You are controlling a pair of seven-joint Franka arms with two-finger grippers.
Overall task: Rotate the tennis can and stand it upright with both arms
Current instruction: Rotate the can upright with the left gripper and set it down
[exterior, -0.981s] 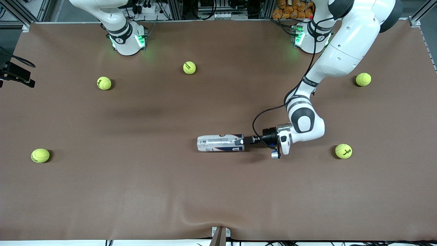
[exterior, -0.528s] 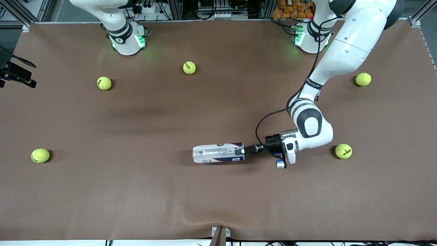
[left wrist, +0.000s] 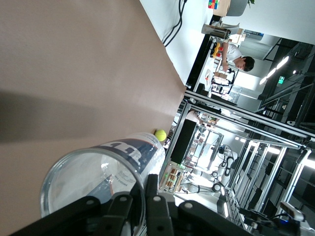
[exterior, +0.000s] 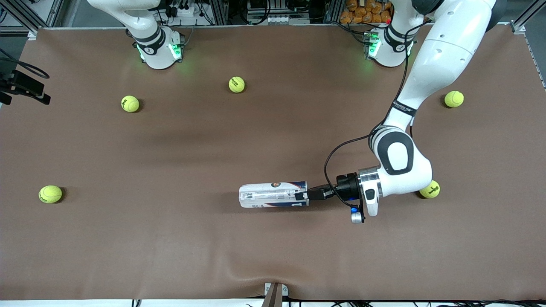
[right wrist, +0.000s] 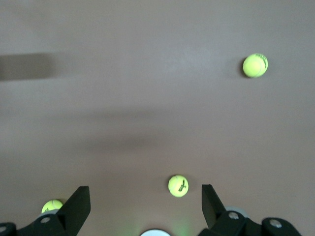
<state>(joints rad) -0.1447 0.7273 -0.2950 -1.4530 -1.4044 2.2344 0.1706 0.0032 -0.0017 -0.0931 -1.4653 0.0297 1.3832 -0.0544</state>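
**Left arm holds tennis can level in the air at its open end**

The brown table (exterior: 170, 238) carries the tennis balls, and the tennis can (exterior: 273, 195) serves as the landmark: it is held on its side in the air above the table's middle, long axis running between the two arms' ends of the table.

The left arm (exterior: 435, 68) reaches down from its base to the can's end that faces the left arm's end of the table. The left gripper (exterior: 303, 195) is pinched on the silvery rim there; in the left wrist view one finger (left wrist: 153, 194) sits inside the open mouth, with the clear wall against it.

The right arm (exterior: 145, 25) waits by its base, well apart from the can. Only the black edge of the right gripper (exterior: 25, 87) shows in the front view; the right wrist view shows its fingers (right wrist: 78, 204) spread wide over tennis balls on the table.

Five tennis balls lie around the can, none touching it. One ball (exterior: 430, 189) lies partly hidden by the left arm's wrist, toward the left arm's end. Another ball (exterior: 50, 194) lies well apart toward the right arm's end. Three balls (exterior: 236, 84) lie farther from the front camera than the can.
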